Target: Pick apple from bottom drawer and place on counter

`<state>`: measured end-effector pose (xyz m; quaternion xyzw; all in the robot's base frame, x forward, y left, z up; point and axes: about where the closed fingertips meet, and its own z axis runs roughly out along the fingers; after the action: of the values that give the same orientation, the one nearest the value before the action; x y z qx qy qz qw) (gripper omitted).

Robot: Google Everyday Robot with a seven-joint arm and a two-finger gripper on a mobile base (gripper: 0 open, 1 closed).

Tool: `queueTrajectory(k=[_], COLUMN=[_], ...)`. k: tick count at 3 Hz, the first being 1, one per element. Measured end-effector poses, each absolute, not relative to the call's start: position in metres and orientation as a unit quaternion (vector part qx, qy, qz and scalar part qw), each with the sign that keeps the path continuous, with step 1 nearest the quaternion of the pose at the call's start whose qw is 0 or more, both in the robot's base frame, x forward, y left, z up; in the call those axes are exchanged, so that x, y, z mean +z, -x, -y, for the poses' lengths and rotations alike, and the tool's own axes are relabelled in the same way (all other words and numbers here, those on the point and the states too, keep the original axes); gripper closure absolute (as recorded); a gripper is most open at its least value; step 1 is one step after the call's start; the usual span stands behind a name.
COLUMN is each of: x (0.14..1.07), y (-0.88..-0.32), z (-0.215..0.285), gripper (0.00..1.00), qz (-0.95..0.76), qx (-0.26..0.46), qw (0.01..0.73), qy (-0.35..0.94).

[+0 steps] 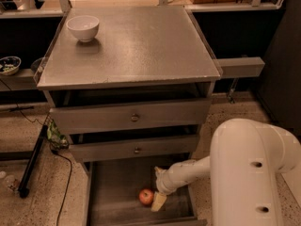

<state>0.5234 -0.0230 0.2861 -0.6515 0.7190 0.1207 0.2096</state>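
Down in the bottom drawer (116, 192), pulled out at the foot of the cabinet, the apple (146, 197) sits on the bare floor. The tool (158, 202) hangs right beside it, at the apple's three o'clock. Wide or narrow? Cannot tell from here. The white arm (186, 172) reaches in from three o'clock. Up top, a white bowl (83, 27) stands at the counter's (141, 46) ten o'clock corner.

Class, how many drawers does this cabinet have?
3. Upper drawer and middle drawer sit stacked under the counter; the bottom drawer, pulled out, holds the apple, the gripper beside it. None seems hidden.
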Motion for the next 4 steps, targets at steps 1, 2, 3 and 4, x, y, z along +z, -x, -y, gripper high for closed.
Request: queueTrajectory(k=[1, 2, 3, 4], x=[0.251, 0.24, 0.226, 0.196], y=[-0.538, -0.539, -0.543, -0.546], z=[0.007, 0.001, -0.001, 0.0], gripper=[0.0, 0.0, 0.0, 0.0], qz=[-0.718, -0.716, -0.717, -0.721], qx=[0.143, 0.142, 0.14, 0.15], qw=[0.214, 0.218, 0.217, 0.207], qy=[0.647, 0.648, 0.648, 0.644])
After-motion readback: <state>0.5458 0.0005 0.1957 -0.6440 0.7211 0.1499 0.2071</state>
